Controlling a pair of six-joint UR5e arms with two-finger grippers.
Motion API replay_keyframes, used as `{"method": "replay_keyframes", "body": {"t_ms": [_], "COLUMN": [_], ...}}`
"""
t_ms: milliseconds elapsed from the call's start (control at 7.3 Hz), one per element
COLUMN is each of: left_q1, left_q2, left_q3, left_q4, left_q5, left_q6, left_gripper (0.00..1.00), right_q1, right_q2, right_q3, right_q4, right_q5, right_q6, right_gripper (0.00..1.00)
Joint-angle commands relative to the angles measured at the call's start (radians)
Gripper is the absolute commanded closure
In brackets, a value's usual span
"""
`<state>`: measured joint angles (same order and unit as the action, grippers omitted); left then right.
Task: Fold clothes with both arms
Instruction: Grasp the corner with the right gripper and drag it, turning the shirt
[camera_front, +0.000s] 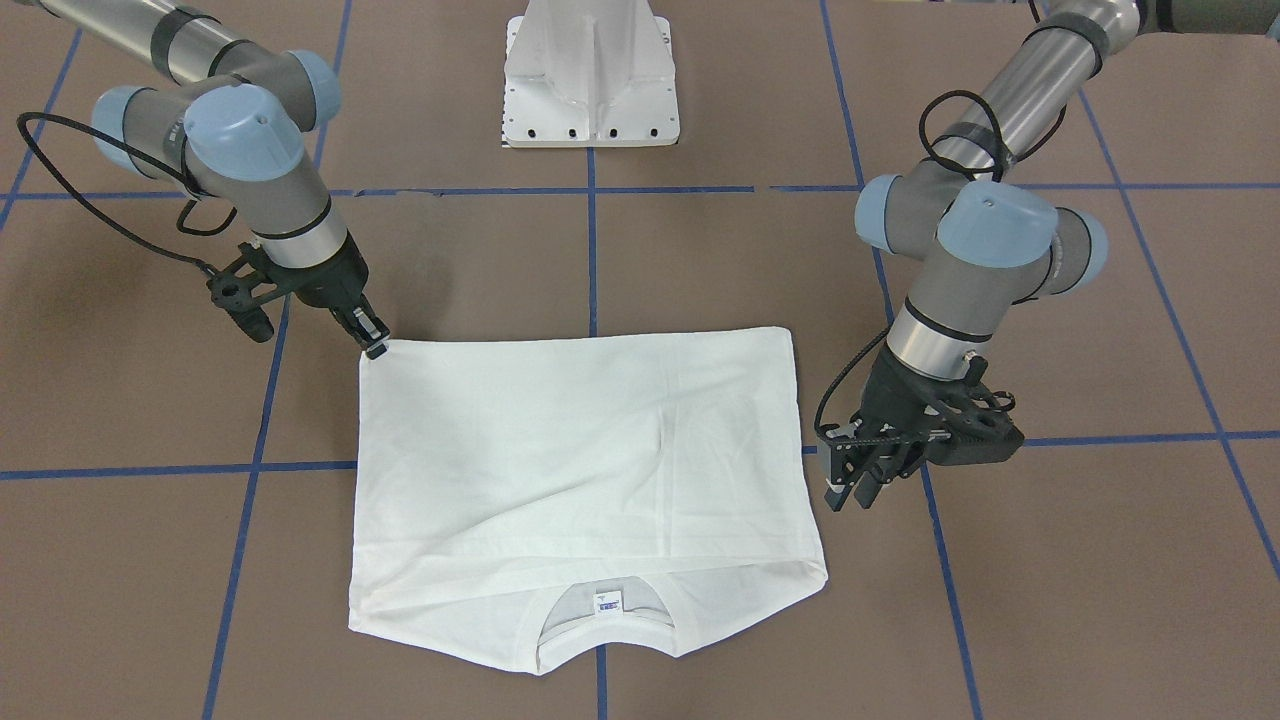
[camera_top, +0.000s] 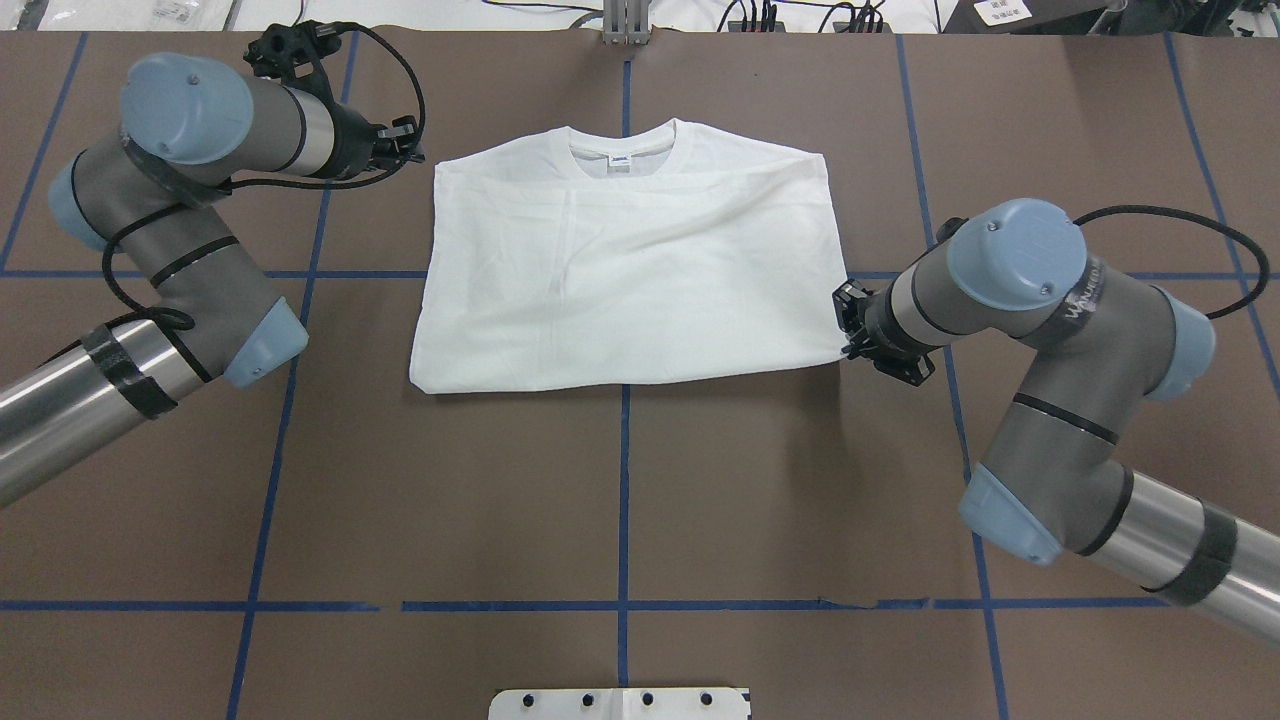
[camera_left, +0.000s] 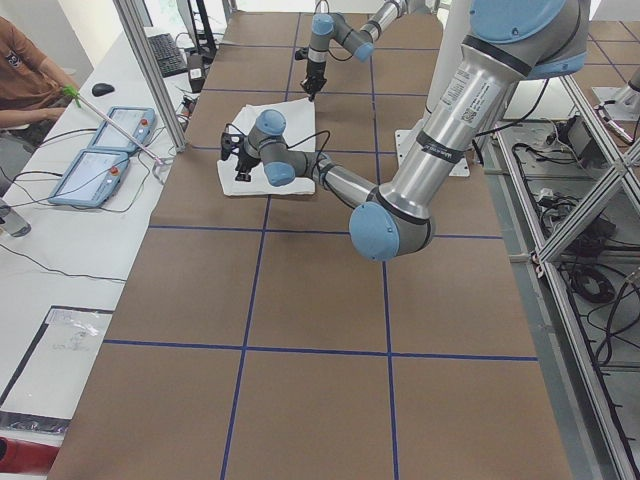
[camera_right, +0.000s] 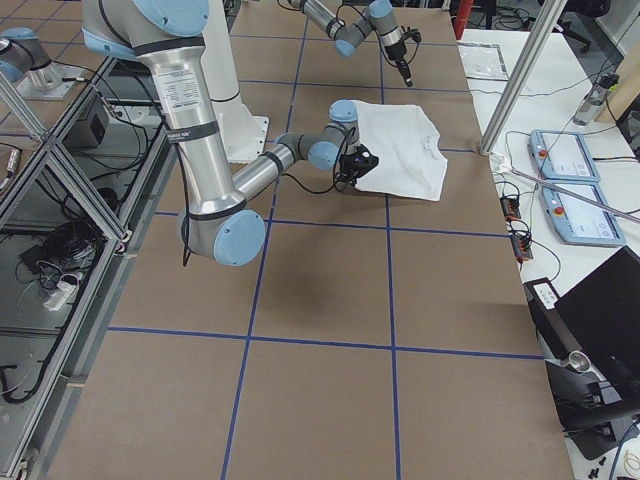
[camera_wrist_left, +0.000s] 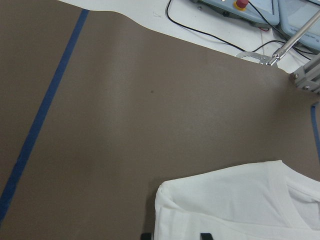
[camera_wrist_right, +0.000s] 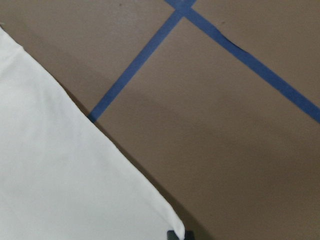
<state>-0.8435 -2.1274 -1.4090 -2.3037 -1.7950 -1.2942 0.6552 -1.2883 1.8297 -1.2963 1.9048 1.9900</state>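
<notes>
- The soft white knit T-shirt, folded to a rectangle, is lying flat on the matte brown table. Its long axis is running side to side between the two arms.
- The black right gripper is pinching the corner nearest the robot, its fingers seemingly closed on the cloth.
- The black left gripper is hovering with its fingers spread just beside the diagonally opposite shoulder corner, holding nothing.
- The ribbed round collar is pointing away from the robot, and shallow creases are crossing the limp fabric.
</notes>
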Motion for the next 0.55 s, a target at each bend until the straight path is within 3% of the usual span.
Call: {"method": "replay_keyframes", "body": {"t_ms": [0,137,274,411], "left_q1": [0.020,0.024,0.062,0.113], "left_q2": [0.044,0.049,0.055,0.063], "left_q3": [-0.121,-0.157,-0.204,-0.249], "left_q4": [0.026,0.027,0.029,0.030], "left_q5": [-0.053,-0.151,-0.158,-0.159], "left_q6": [-0.072,-0.156,-0.230,-0.313], "left_gripper": [0.57,0.57,0.57,0.57], "right_q1": [-0.070,-0.113,-0.136,-0.208], "right_q2": [-0.273,-0.352,-0.393,-0.425], "right_q3": [0.276,0.355,0.368,0.397], "right_q4": [-0.004,-0.006,-0.004,-0.006], "right_q5": [0.048,0.103,0.260,0.314], "right_q6": [0.001,0.006,0.010,0.030], "right_gripper": [1.00,1.00,1.00,1.00]}}
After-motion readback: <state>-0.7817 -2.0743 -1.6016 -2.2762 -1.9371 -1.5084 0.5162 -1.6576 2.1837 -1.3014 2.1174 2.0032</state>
